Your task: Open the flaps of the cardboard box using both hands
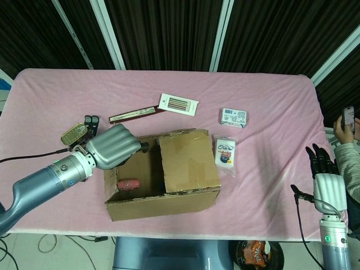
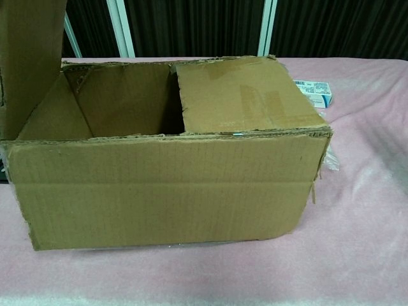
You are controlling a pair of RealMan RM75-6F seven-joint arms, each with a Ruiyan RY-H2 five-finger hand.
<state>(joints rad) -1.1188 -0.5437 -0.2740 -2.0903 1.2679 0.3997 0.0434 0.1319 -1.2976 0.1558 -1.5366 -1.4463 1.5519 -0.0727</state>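
The cardboard box (image 1: 163,203) (image 2: 166,185) stands near the table's front edge. Its left flap (image 2: 29,64) is raised upright; in the head view my left hand (image 1: 112,146) covers it, fingers curled over its top edge. The right flap (image 1: 188,160) (image 2: 242,95) lies flat and closed over the box's right half. A small red object (image 1: 129,184) lies inside on the box floor. My right hand (image 1: 323,169) is far off at the table's right edge, fingers straight and apart, holding nothing. The chest view shows neither hand.
Left of the box lie a gold tin (image 1: 76,134) and a black object (image 1: 90,120). Behind it are a long brown case (image 1: 132,115), a white flat box (image 1: 178,104) and a small blue-white box (image 1: 233,116) (image 2: 313,91); a packet (image 1: 226,153) lies right of it. A person (image 1: 347,140) stands at the right.
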